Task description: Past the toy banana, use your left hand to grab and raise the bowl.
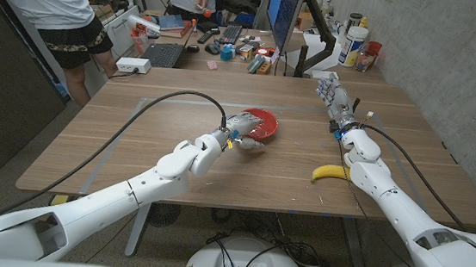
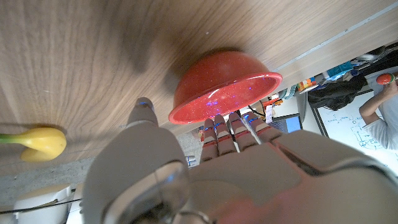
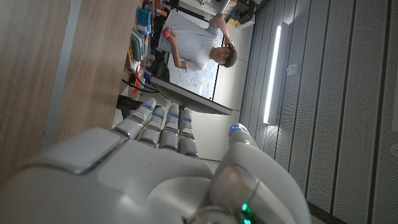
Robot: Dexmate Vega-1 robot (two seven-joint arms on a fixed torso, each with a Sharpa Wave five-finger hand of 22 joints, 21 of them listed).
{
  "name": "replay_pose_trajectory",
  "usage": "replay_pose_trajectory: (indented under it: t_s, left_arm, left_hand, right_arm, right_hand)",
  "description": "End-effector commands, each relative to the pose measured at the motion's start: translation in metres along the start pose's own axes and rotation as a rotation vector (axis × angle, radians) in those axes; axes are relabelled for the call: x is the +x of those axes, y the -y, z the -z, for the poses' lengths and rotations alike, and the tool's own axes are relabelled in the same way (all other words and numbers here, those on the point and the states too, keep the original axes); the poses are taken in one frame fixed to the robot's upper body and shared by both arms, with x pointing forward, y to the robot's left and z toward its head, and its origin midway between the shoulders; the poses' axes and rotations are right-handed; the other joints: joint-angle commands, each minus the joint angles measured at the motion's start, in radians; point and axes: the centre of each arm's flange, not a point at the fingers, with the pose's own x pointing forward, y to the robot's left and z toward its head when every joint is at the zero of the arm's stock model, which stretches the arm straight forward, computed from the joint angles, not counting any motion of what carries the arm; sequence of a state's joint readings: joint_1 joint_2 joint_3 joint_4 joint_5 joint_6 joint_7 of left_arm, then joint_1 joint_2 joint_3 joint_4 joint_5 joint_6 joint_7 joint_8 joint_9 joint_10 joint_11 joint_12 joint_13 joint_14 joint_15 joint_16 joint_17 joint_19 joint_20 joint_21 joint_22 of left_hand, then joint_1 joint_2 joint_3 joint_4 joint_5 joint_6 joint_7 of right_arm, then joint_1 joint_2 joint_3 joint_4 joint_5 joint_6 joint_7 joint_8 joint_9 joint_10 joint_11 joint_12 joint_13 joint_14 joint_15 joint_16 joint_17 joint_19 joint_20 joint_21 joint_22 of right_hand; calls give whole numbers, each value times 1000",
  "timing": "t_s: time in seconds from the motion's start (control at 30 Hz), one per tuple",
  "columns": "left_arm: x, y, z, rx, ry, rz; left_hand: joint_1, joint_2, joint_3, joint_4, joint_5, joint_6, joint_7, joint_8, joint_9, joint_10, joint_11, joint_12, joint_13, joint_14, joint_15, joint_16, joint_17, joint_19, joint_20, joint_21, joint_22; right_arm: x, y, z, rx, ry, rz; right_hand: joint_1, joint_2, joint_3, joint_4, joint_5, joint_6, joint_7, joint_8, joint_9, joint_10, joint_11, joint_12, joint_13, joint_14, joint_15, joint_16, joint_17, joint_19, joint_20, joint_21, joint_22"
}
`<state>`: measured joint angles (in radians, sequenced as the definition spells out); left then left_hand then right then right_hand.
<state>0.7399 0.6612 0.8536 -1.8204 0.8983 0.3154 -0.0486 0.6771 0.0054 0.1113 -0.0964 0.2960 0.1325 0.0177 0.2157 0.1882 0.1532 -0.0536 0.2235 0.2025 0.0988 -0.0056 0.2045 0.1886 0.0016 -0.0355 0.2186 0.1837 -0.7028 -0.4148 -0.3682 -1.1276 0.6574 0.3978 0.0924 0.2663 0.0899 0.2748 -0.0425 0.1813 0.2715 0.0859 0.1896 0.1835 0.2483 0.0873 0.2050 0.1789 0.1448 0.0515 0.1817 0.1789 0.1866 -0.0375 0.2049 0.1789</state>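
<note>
The bowl (image 1: 260, 124) is a glossy red one with a faint glitter in the plastic, round-bottomed and thin-rimmed. It sits just ahead of the left hand (image 1: 242, 135), whose fingers (image 2: 231, 129) lie close together with their tips at the near rim, thumb set off to one side; whether they actually grip it I cannot tell. The toy banana (image 1: 330, 173), yellow with a green stem, lies well off beside that hand, near the right forearm. The right hand (image 1: 336, 101) stands with fingers straight and together, holding nothing.

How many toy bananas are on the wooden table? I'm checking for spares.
1. The yellow toy banana lies near the table's front edge, right of the red bowl, beside the right arm. None seems hidden.
</note>
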Motion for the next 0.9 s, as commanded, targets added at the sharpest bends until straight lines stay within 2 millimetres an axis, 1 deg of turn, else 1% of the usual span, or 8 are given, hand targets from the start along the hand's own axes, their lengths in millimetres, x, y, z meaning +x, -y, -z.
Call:
replay_pose_trajectory:
  t_s: [0.03,0.5,0.9]
  left_arm:
    - [7,6,2,-16,-4,10]
    - [12,10,3,-19,2,24]
    - [16,15,3,2,-10,37]
  left_hand:
    - [9,-5,-1,-2,4,12,-5,4,6,14,0,10,3,11,-2,3,3,7,-18,4,6]
    - [10,-3,-3,-1,4,20,-4,5,6,22,-1,11,3,19,-3,4,4,11,-20,4,6]
    - [12,-2,-5,-1,5,23,-5,5,6,23,-1,9,4,22,-4,4,4,12,-20,4,6]
  right_arm:
    - [-3,3,1,1,-1,7]
    - [-5,5,5,5,-6,17]
    - [-6,6,4,5,0,18]
  right_hand:
    - [-8,0,-4,-3,5,-3,-5,3,4,8,-4,0,2,5,-1,5,5,10,1,-2,4]
    - [-9,-1,-5,-3,5,-2,-5,4,4,8,-4,0,2,6,-1,5,6,10,2,-3,4]
    - [-10,-1,-6,-4,5,-2,-6,4,4,8,-4,0,2,5,-1,5,6,10,2,-3,4]
